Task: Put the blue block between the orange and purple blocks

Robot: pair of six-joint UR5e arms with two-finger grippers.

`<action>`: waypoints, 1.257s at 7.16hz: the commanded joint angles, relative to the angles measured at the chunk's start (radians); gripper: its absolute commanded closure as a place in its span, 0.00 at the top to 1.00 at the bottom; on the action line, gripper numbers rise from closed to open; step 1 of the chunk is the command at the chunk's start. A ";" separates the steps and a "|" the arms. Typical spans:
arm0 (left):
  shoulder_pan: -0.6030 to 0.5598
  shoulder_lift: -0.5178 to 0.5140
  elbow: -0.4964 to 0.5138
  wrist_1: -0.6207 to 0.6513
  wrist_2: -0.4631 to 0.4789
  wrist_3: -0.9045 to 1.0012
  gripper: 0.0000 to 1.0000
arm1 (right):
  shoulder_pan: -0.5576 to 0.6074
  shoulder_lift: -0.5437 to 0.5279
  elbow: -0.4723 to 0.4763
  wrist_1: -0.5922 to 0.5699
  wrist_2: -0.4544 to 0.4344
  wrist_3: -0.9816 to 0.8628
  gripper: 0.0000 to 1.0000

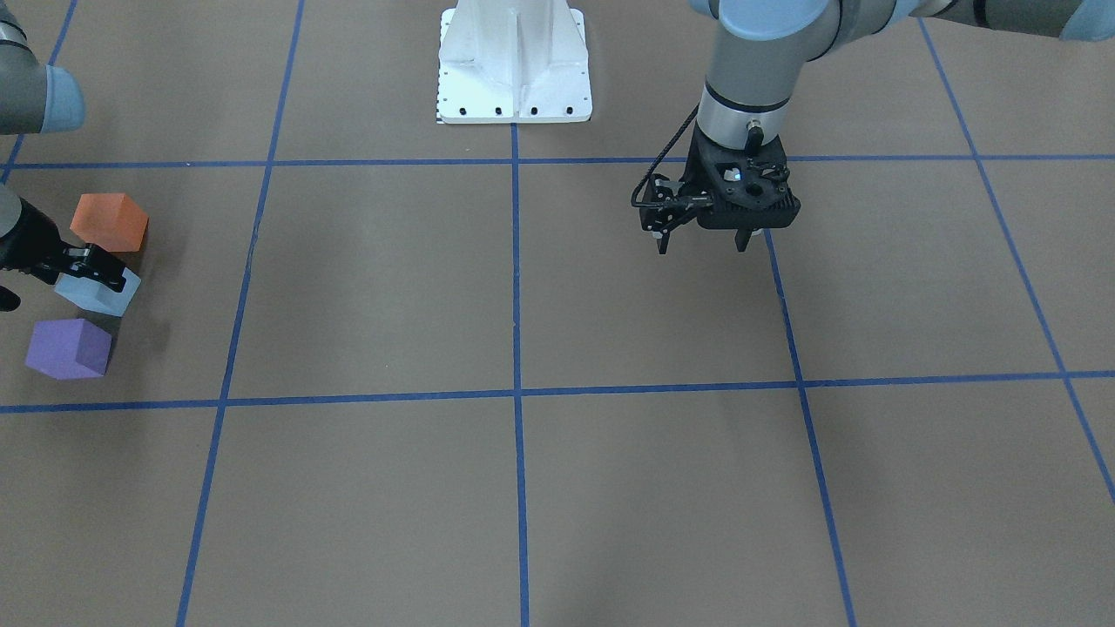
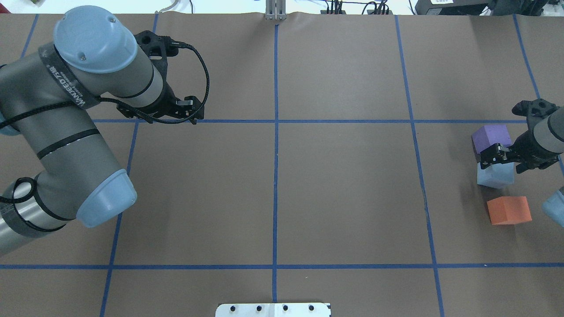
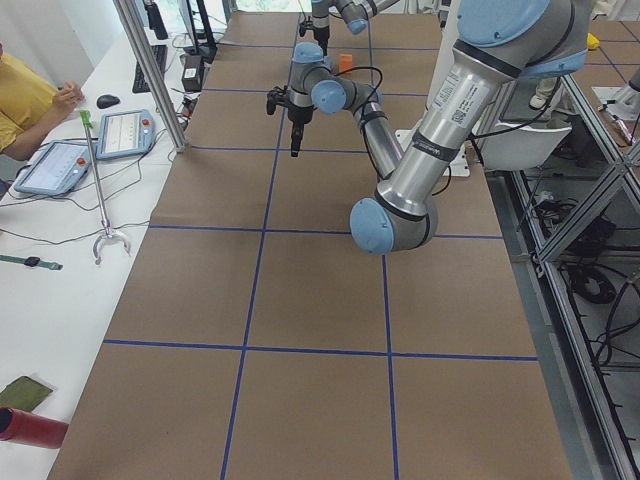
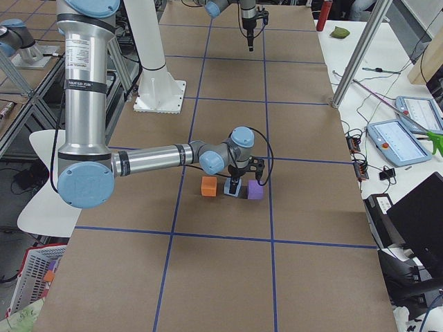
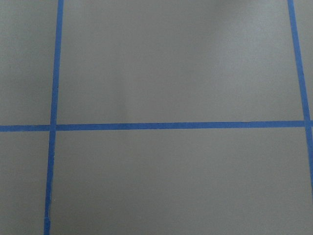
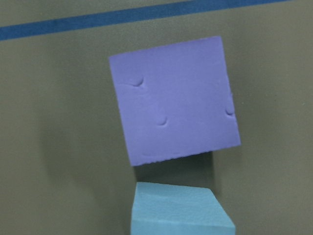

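Note:
The light blue block (image 1: 103, 294) sits low between the orange block (image 1: 109, 222) and the purple block (image 1: 68, 348), at the table's end on my right side. My right gripper (image 1: 87, 266) stands over the blue block (image 2: 495, 175) with its fingers down its sides and is open. The purple block (image 2: 492, 135) and orange block (image 2: 509, 210) flank it in the overhead view. The right wrist view shows the purple block (image 6: 173, 100) with the blue block (image 6: 178, 208) below it. My left gripper (image 1: 701, 246) hangs open and empty above the table, far from the blocks.
The white robot base (image 1: 514, 65) stands at the table's robot-side edge. Blue tape lines (image 1: 516, 392) divide the brown table surface into squares. The left wrist view shows only bare paper and tape (image 5: 156, 125). An operator's table with tablets (image 3: 60, 165) lies beyond the far edge.

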 commanded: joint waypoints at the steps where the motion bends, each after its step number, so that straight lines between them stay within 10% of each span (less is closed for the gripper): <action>1: -0.002 0.002 -0.028 0.001 0.000 0.002 1.00 | 0.019 -0.019 0.043 0.066 0.012 -0.006 1.00; 6: -0.235 0.254 -0.172 0.003 -0.173 0.393 1.00 | 0.323 -0.013 0.049 0.062 0.146 -0.233 1.00; 9: -0.517 0.406 -0.085 -0.038 -0.398 0.785 1.00 | 0.358 -0.025 0.054 0.025 0.150 -0.314 1.00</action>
